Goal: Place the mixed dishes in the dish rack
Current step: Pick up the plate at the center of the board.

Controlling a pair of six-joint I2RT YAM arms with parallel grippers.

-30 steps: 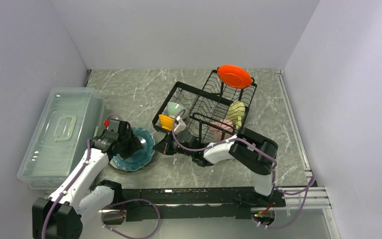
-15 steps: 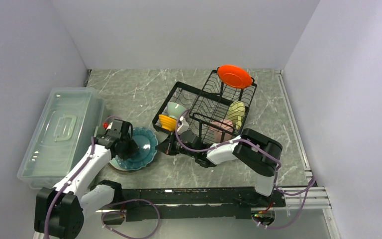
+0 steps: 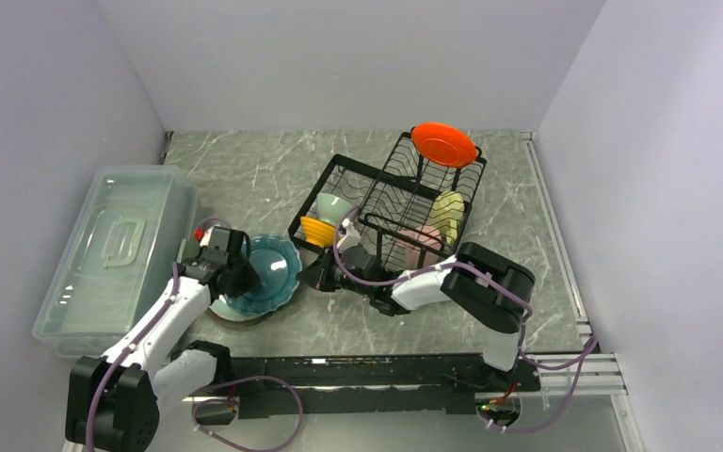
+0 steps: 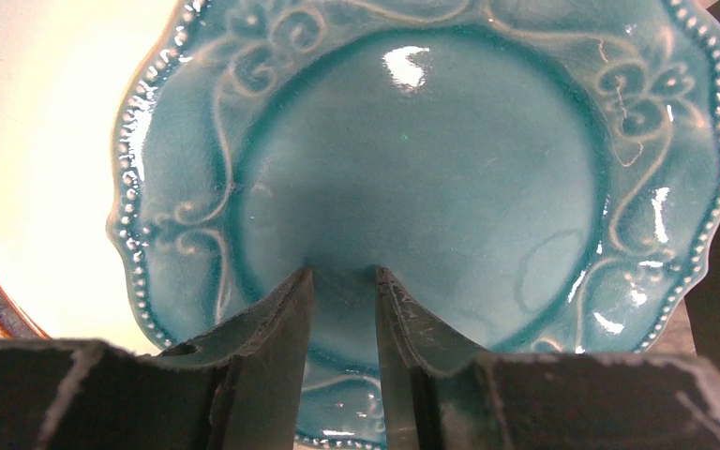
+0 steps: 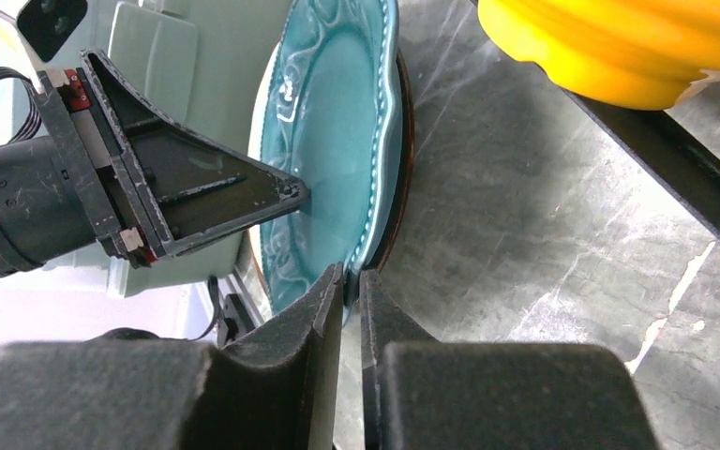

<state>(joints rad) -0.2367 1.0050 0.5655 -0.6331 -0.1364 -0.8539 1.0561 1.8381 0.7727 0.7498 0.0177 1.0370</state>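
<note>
The teal plate [image 3: 275, 268] is not in the dish rack [image 3: 391, 188]. It sits on the bench [image 3: 264, 169], between the clear bin [image 3: 118, 250] and the rack, and one side of it is tipped up. A cream plate with a brown rim [image 4: 37, 169] lies right under it, and the two are touching. The left pincer [image 4: 345, 281] is almost closed. There is only a thin gap between its fingers, and nothing is caught in that gap. Both of its tips press on the smooth middle of the teal plate. The right pincer [image 5: 352, 277] reaches in from the rack side. Its fingers are almost together, and the wavy rim of the teal plate is just beyond their tips, so it is not pinching that rim yet. Just beside the right pincer is the orange-yellow bowl [image 3: 315, 231], which sits in the low tray at the rack's near left corner. The pale green bowl [image 3: 331, 205] is right behind it in the same tray. The pink mug [image 3: 417, 245] and the pale yellow mug [image 3: 447, 217] are in the raised basket part. The small orange-red plate [image 3: 444, 144] rests on top at the far end of the rack.
</note>
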